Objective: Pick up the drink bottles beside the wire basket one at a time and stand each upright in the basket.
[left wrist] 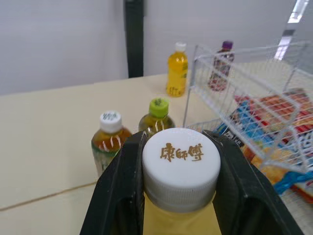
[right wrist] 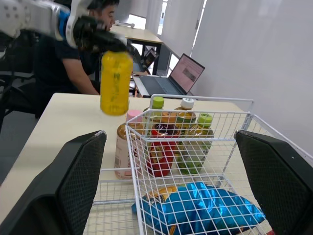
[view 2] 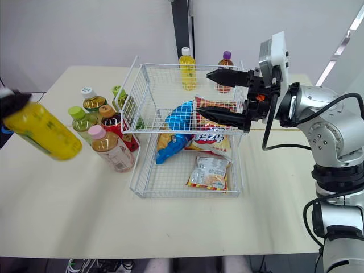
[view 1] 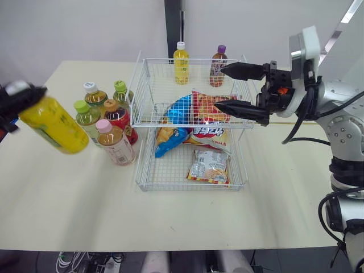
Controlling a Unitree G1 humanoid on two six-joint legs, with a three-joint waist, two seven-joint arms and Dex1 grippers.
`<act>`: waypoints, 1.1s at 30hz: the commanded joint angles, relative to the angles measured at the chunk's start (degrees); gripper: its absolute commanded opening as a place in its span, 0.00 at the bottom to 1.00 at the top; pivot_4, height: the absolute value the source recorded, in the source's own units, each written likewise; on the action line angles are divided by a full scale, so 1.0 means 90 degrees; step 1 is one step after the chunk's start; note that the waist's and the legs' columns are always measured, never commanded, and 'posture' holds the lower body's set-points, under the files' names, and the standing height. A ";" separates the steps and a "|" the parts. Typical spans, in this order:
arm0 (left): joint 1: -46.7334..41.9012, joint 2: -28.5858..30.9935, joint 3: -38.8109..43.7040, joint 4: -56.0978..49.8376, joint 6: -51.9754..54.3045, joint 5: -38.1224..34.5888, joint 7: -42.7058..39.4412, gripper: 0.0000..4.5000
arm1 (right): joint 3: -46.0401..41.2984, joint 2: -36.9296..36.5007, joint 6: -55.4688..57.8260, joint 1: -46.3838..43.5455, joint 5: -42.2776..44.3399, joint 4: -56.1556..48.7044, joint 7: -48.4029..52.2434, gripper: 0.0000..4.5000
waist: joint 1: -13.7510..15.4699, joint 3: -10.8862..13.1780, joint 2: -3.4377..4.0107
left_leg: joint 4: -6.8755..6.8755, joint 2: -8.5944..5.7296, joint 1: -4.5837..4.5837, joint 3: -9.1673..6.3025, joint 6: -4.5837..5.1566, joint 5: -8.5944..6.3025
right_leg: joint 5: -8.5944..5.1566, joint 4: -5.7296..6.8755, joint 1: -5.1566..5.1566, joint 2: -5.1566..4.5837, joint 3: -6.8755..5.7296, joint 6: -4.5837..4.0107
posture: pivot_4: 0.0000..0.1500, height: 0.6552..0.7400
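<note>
the yellow bottle (view 1: 56,126) hangs in the air over the table (view 1: 68,210) on the robot's left, well apart from the wire basket (view 1: 142,96). it is tilted: its long axis slants, with the white cap (left wrist: 181,166) up and towards the left edge and its base down towards the cluster of bottles (view 1: 116,145). the left gripper (left wrist: 178,142) is clamped on that cap, one black finger on each side; its body is cut off at the edge of the head views.

the right gripper (view 1: 220,86) is spread wide and holds nothing, hovering at the right side of the basket's upper tier.

five bottles stand upright in the cluster, just beside the basket's left wall, partly hiding one another. two more stand at the far side: a white-capped yellow one (view 1: 181,65) and a purple-capped one (view 1: 218,67); seen through the wire, whether they are inside cannot be told.

snack packets (view 1: 207,165) lie in the lower tier, overlapping, at least three.
</note>
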 commanded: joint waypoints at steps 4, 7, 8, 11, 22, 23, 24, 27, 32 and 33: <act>-0.1852 0.1428 -0.1148 0.1127 -0.0335 -0.0699 -0.0918 0.30 | -0.0243 -0.0001 -0.0201 -0.0137 -0.0079 -0.0110 -0.0131 1.00 | -0.0010 0.0003 0.0005 | -0.0002 0.0002 -0.0032 0.0019 -0.0001 0.0000 | 0.0002 0.0005 -0.0049 0.0000 0.0012 0.0004 | 1.00 1.00; -0.3585 0.1333 -0.2575 0.1517 -0.0617 -0.0808 -0.1002 0.30 | -0.0356 -0.0058 -0.0167 -0.0017 -0.0087 -0.0259 -0.0285 1.00 | 0.0012 0.0007 0.0008 | 0.0000 0.0006 -0.0052 0.0013 -0.0001 0.0000 | 0.0002 0.0010 -0.0067 0.0008 0.0006 0.0004 | 1.00 1.00; -0.4373 0.1067 -0.3106 0.1626 -0.0635 -0.0622 -0.1020 0.30 | -0.0410 -0.0085 -0.0164 0.0021 -0.0094 -0.0303 -0.0352 1.00 | 0.0033 0.0008 0.0008 | 0.0003 0.0004 -0.0059 0.0008 -0.0001 0.0000 | 0.0002 0.0010 -0.0068 0.0012 0.0000 0.0004 | 1.00 1.00; -0.6484 -0.0093 -0.4323 0.2200 -0.0638 0.0189 -0.1006 0.30 | -0.0552 -0.0109 -0.0145 0.0118 -0.0122 -0.0493 -0.0641 1.00 | 0.0121 0.0011 0.0005 | 0.0016 -0.0001 -0.0073 0.0001 -0.0001 0.0000 | 0.0005 0.0010 -0.0069 0.0020 -0.0006 0.0009 | 1.00 1.00; -0.8515 -0.3508 -0.5914 0.4409 -0.2164 0.2828 -0.1685 0.30 | -0.1354 -0.0671 0.0483 0.0894 0.0096 -0.1730 -0.1759 1.00 | 0.0138 0.0016 0.0015 | 0.0050 0.0000 -0.0085 0.0016 -0.0001 0.0000 | 0.0032 0.0011 -0.0073 0.0020 0.0015 -0.0010 | 1.00 1.00; -0.8510 -0.3830 -0.5977 0.4580 -0.2421 0.3023 -0.1722 0.30 | -0.1424 -0.0736 0.0536 0.1000 0.0112 -0.1844 -0.1849 1.00 | 0.0137 0.0017 0.0016 | 0.0050 0.0000 -0.0085 0.0016 -0.0001 0.0000 | 0.0032 0.0011 -0.0073 0.0020 0.0015 -0.0010 | 1.00 1.00; -0.8489 -0.4157 -0.5990 0.4714 -0.2604 0.3131 -0.1796 0.30 | -0.1495 -0.0800 0.0604 0.1121 0.0122 -0.1976 -0.1955 1.00 | 0.0133 0.0017 0.0016 | 0.0050 0.0000 -0.0086 0.0016 -0.0001 0.0000 | 0.0032 0.0011 -0.0073 0.0020 0.0015 -0.0011 | 1.00 1.00; -0.8461 -0.4871 -0.6116 0.5019 -0.3219 0.3561 -0.2059 0.30 | -0.1673 -0.0981 0.0771 0.1431 0.0180 -0.2320 -0.2225 1.00 | 0.0131 0.0019 0.0016 | 0.0050 -0.0002 -0.0092 0.0018 -0.0001 0.0000 | 0.0033 0.0010 -0.0074 0.0019 0.0016 -0.0011 | 1.00 1.00; -0.8741 -0.5815 -0.6258 0.6194 -0.4341 0.4455 -0.1883 0.30 | -0.2055 -0.1145 0.1122 0.1758 0.0483 -0.2806 -0.2698 1.00 | 0.0076 0.0029 0.0033 | 0.0053 -0.0007 -0.0093 0.0026 0.0001 -0.0001 | 0.0034 0.0013 -0.0076 0.0016 0.0018 -0.0011 | 1.00 1.00; -0.8826 -0.5983 -0.6279 0.6516 -0.4644 0.4655 -0.1762 0.30 | -0.2107 -0.1187 0.1172 0.1841 0.0517 -0.2897 -0.2774 1.00 | 0.0068 0.0029 0.0033 | 0.0054 -0.0007 -0.0092 0.0027 0.0001 -0.0001 | 0.0034 0.0014 -0.0076 0.0016 0.0019 -0.0011 | 1.00 1.00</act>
